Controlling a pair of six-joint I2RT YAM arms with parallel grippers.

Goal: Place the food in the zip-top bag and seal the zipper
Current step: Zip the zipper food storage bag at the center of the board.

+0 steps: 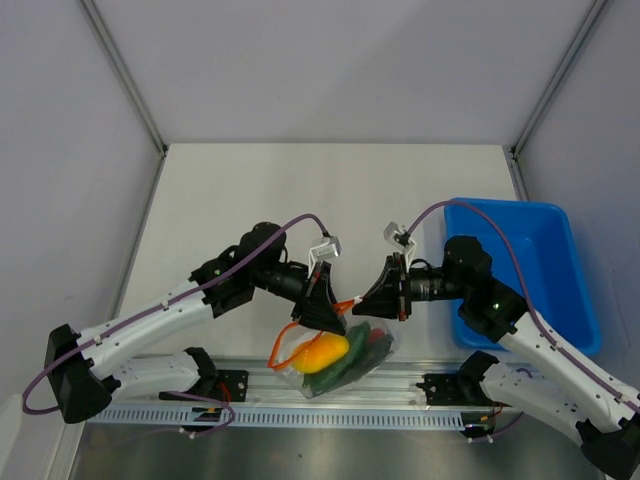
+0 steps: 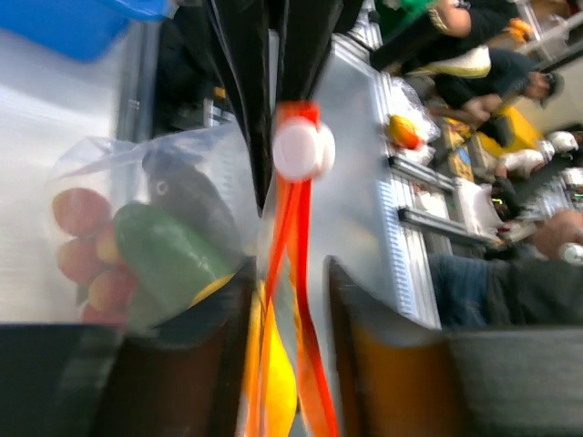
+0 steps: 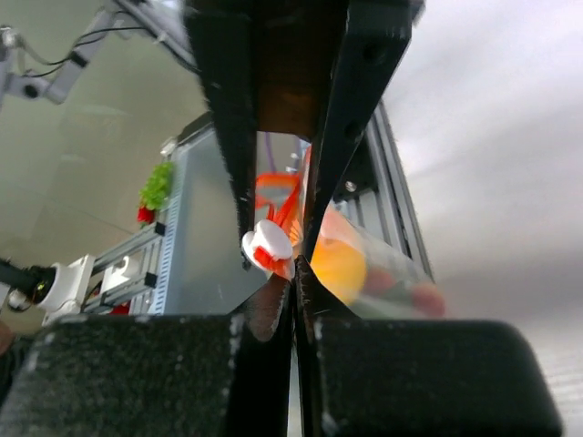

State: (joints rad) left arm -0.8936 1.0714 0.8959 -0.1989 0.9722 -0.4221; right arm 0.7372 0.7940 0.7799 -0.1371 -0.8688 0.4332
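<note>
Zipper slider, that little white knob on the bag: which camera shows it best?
The left wrist view: the slider sits large and unobstructed mid-frame on the orange zipper. The right wrist view shows it smaller. The top view shows the thin orange strip; the slider is just a small white dot by the right gripper.

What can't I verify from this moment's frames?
How much of the zipper is sealed: top view, the left gripper and right gripper cover its ends; the left wrist view is blurred, and the right shows only a short stretch.
Cherry tomatoes: top view, mostly hidden behind the yellow-orange pepper and green pepper.
Most of the zip-top bag: right wrist, blocked by that gripper's fingers.
</note>
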